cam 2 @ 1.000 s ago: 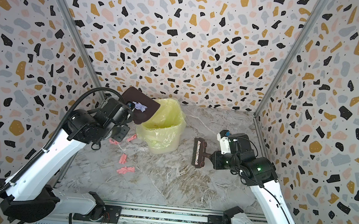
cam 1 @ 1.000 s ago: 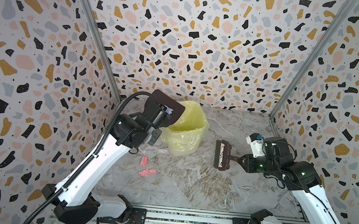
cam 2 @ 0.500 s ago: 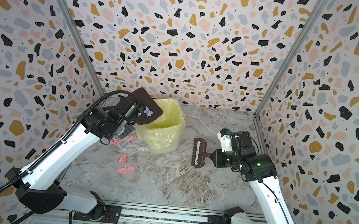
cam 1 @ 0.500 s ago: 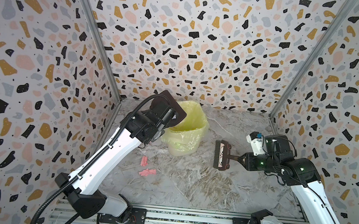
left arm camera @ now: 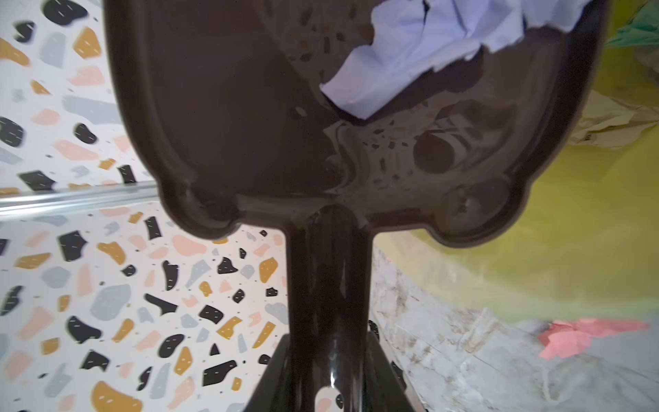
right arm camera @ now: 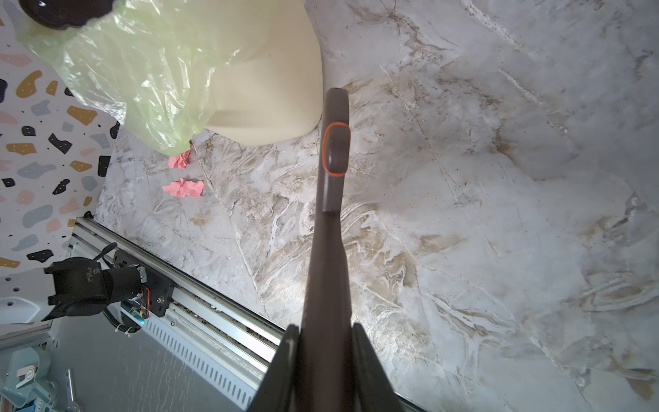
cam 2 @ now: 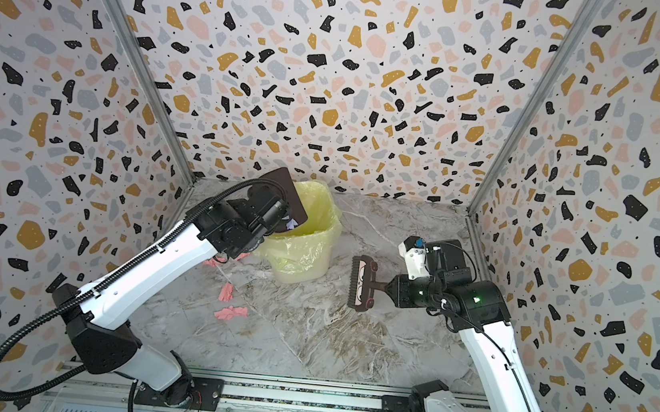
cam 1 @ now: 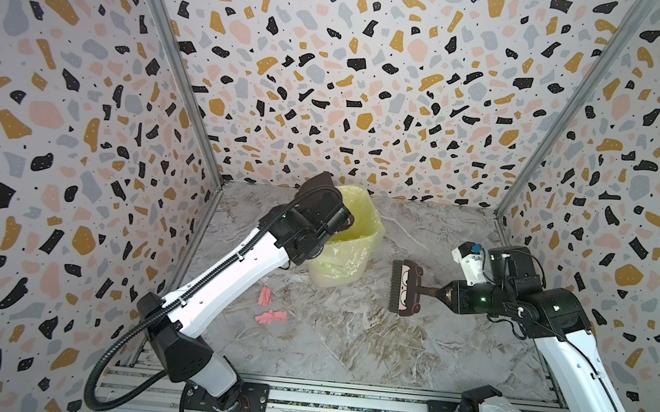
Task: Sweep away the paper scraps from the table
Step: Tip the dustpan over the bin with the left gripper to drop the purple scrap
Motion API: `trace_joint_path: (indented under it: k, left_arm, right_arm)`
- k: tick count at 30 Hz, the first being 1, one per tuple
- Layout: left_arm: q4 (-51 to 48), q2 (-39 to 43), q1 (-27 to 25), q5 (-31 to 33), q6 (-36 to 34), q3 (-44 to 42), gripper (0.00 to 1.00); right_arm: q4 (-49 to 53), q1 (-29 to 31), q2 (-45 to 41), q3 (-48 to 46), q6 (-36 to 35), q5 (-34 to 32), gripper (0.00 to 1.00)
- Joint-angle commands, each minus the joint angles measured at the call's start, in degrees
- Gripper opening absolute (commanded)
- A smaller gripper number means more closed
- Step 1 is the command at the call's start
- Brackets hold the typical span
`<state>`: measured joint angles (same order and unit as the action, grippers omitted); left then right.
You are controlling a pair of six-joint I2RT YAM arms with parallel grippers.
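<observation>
My left gripper (left arm camera: 328, 356) is shut on the handle of a dark brown dustpan (left arm camera: 249, 107), which is tilted over the yellow-lined bin (cam 1: 351, 242). A lilac paper scrap (left arm camera: 410, 53) lies at the pan's lip above the bin's mouth and also shows in a top view (cam 2: 291, 223). Pink paper scraps (cam 1: 270, 317) (cam 2: 226, 292) lie on the marble table (right arm camera: 499, 214), left of the bin. My right gripper (right arm camera: 326, 342) is shut on the handle of a brown brush (cam 1: 405, 289), held to the right of the bin with its bristles facing left.
Terrazzo walls close in the table on three sides. The bin stands at the back, just left of the middle. A metal rail (right arm camera: 199, 285) runs along the front edge. Crumpled green and brown paper (left arm camera: 638, 32) lies inside the bin.
The left arm has stretched out and carried the dustpan further over the bin, tipping it more. The right arm and brush have hardly moved.
</observation>
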<state>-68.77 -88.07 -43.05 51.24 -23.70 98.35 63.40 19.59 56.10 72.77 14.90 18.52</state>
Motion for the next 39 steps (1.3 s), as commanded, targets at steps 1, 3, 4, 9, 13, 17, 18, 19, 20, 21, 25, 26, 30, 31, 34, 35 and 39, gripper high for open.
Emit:
trace_joint_path:
  k: [1,3,4,9,13,17,18,19,20,21,25,26,30,31,34,35,39]
  left_arm:
    - [3.66,0.74,-2.04,12.07,-5.28,-0.98,0.0]
    - [5.68,1.23,-2.57,13.94,-7.89,-1.7,0.0]
    - [6.4,1.37,-2.57,14.6,-8.9,-1.81,0.0]
    - [9.74,2.07,-3.42,17.17,-13.58,-3.93,0.0]
    - [11.76,1.96,-4.86,19.07,-15.95,-5.72,0.0]
    - [14.7,2.6,-6.35,20.69,-19.12,-7.33,0.0]
    - [14.77,2.52,-6.37,20.86,-19.19,-7.08,0.0]
    - [15.04,2.63,-6.5,21.02,-19.52,-7.05,0.0]
    - [15.27,2.71,-6.44,21.09,-19.75,-7.11,0.0]
    - [15.5,2.77,-6.49,21.41,-20.07,-7.23,0.0]
    - [17.43,3.31,-6.85,21.9,-22.0,-9.09,0.0]
    - [17.45,3.35,-6.87,21.67,-22.0,-9.15,0.0]
    - [17.55,3.45,-7.05,21.79,-22.31,-9.28,0.0]
    - [17.77,3.59,-7.09,22.0,-22.44,-9.42,0.0]
    - [17.83,3.81,-7.06,21.88,-22.12,-9.4,0.0]
    - [17.69,3.88,-7.11,21.73,-21.75,-9.18,0.0]
    - [17.14,4.6,-7.32,19.49,-19.51,-7.64,0.0]
  right_arm:
    - [0.68,-0.26,-0.89,2.28,-0.67,1.03,0.0]
    - [0.2,-0.3,-1.14,1.61,-0.48,1.42,0.0]
    - [-0.05,-0.26,-1.25,1.26,-0.25,1.59,0.0]
    - [-0.74,-0.26,-1.42,0.53,0.12,2.36,0.0]
    - [-0.9,-0.26,-1.4,0.38,0.07,2.51,0.0]
    - [-1.66,-0.26,-1.69,-0.37,0.33,3.14,0.0]
    - [-1.94,-0.26,-1.84,-0.74,0.54,3.32,0.0]
    - [-2.11,-0.26,-1.99,-1.02,0.67,3.48,0.0]
    - [-2.37,-0.26,-2.24,-1.42,0.88,3.7,0.0]
    - [-2.71,-0.26,-2.34,-1.74,1.04,3.73,0.0]
    - [-2.95,-0.26,-3.06,-2.55,1.43,3.93,0.0]
    - [-2.93,-0.26,-3.14,-2.59,1.38,3.89,0.0]
    - [-2.67,-0.26,-3.13,-2.3,1.45,3.8,0.0]
    - [-2.7,-0.26,-3.18,-2.33,1.44,3.8,0.0]
    - [-3.0,-0.32,-3.33,-2.71,1.58,4.21,0.0]
    - [-3.41,-0.27,-3.47,-3.04,1.79,4.52,0.0]
    - [-6.41,-0.21,-4.86,-6.25,3.58,7.76,0.0]
